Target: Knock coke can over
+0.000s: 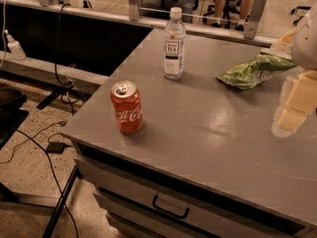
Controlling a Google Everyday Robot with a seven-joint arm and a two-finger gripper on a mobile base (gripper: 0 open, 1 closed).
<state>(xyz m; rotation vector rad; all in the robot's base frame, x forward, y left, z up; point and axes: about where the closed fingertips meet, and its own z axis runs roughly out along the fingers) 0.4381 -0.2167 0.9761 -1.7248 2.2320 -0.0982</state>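
The red coke can [127, 107] stands upright near the front left corner of the grey table [208, 133], its silver top and pull tab facing up. My gripper [293, 105] hangs at the right edge of the view, pale and blocky, well to the right of the can and above the table. It is apart from the can by most of the table's width.
A clear tea bottle [174, 44] with a white cap stands behind the can. A green chip bag [253, 71] lies at the back right. The table's left edge drops to a floor with cables. A drawer handle [170, 208] is on the front.
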